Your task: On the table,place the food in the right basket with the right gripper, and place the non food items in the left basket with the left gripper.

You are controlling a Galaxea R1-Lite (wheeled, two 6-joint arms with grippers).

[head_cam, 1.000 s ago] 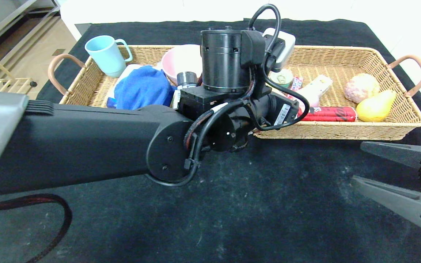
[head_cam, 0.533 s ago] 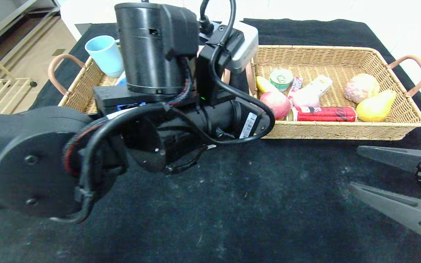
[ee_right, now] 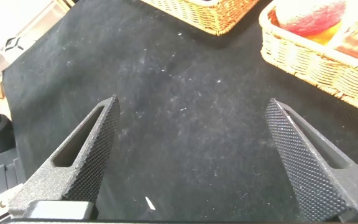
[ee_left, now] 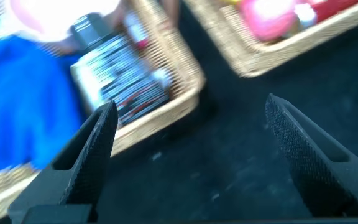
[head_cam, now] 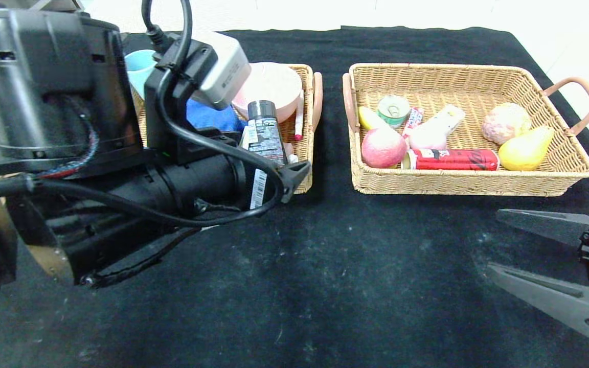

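Note:
My left gripper (ee_left: 191, 106) is open and empty. It hangs over the black cloth just in front of the left basket (head_cam: 304, 153), near that basket's front corner (ee_left: 166, 115). In that basket lie a black-capped tube (head_cam: 263, 135), a blue cloth (head_cam: 212, 116), a pink bowl (head_cam: 271, 84) and a pink pen (head_cam: 298, 120). The right basket (head_cam: 468, 184) holds an apple (head_cam: 382, 147), a red can (head_cam: 453, 159), a yellow pear (head_cam: 524, 148), a green tin (head_cam: 393, 110) and a white bottle (head_cam: 435, 130). My right gripper (head_cam: 494, 240) stands open and empty near the table's front right.
The left arm's bulk (head_cam: 95, 153) hides much of the left basket and a light blue mug (head_cam: 136, 61) behind it. Black cloth (head_cam: 325, 266) covers the table. The table's right edge lies just beyond the right basket's handle (head_cam: 583, 97).
The left arm has swung back to the left and toward me, off the right basket, uncovering the tube, the pen and the apple. The right gripper has hardly moved.

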